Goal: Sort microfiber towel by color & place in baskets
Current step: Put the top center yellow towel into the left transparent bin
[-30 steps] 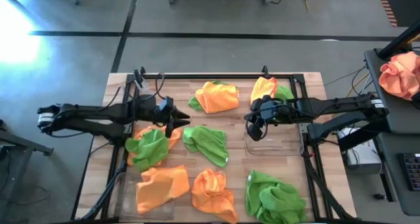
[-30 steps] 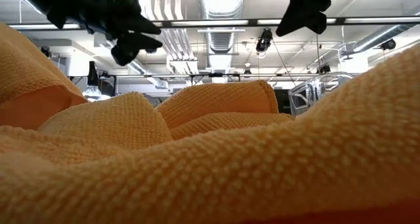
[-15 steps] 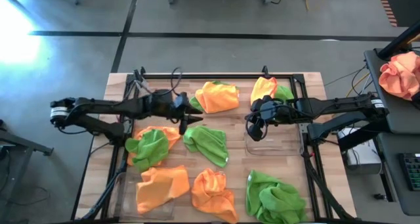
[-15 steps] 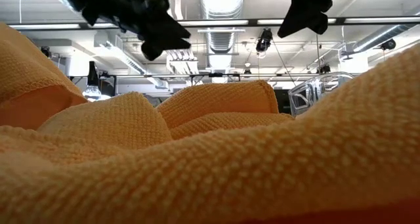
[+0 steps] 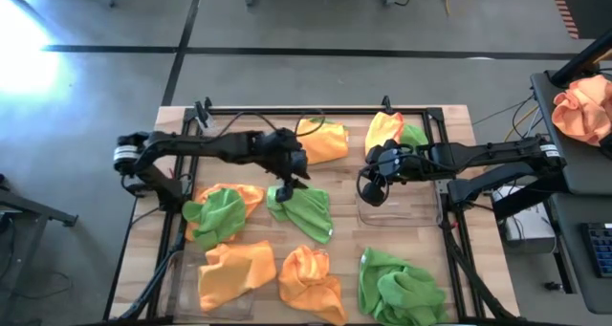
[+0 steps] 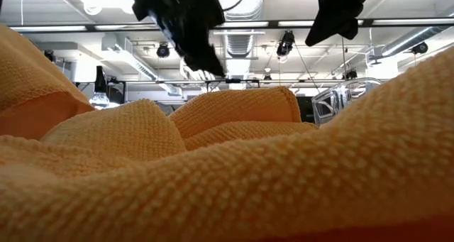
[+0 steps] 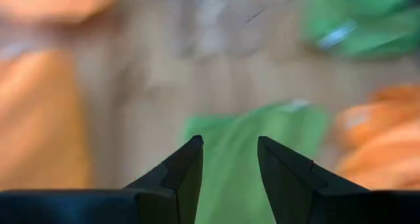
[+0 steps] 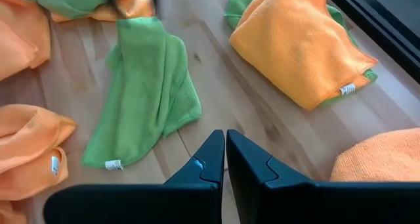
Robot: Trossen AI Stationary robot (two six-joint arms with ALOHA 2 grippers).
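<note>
Microfiber towels, orange and lime green, are seen scattered over the wooden tabletop point(image 5: 344, 187). At the left, a green towel lying on an orange one point(image 5: 218, 211) is shown beside the left frame rail, and below it an orange towel point(image 5: 236, 267) rests in the left basket point(image 5: 182, 286), a clear bin at the near left corner. The left end effector point(image 5: 287, 184) is held over the upper edge of the central green towel point(image 5: 304, 209); in the left wrist view its two dark fingers point(image 7: 187, 168) are parted with a clear gap between them, nothing is gripped, and green cloth shows through the gap. Behind it, an orange towel point(image 5: 323, 140) lies partly hidden by the arm. A crumpled orange towel point(image 5: 311, 278) is found at the near edge, centre.

The right end effector point(image 5: 369, 186) hovers above the far rim of the right basket point(image 5: 397, 209), an empty-looking clear bin; in the right wrist view its fingers point(image 8: 211, 159) are pressed together, holding nothing. An orange towel over a green one point(image 5: 394, 129) lies at the far right, and a heap of green towels point(image 5: 400, 286) at the near right.

Small white sewn-in labels point(image 8: 113, 164) are visible on several towels in the right wrist view; their writing cannot be read.
</note>
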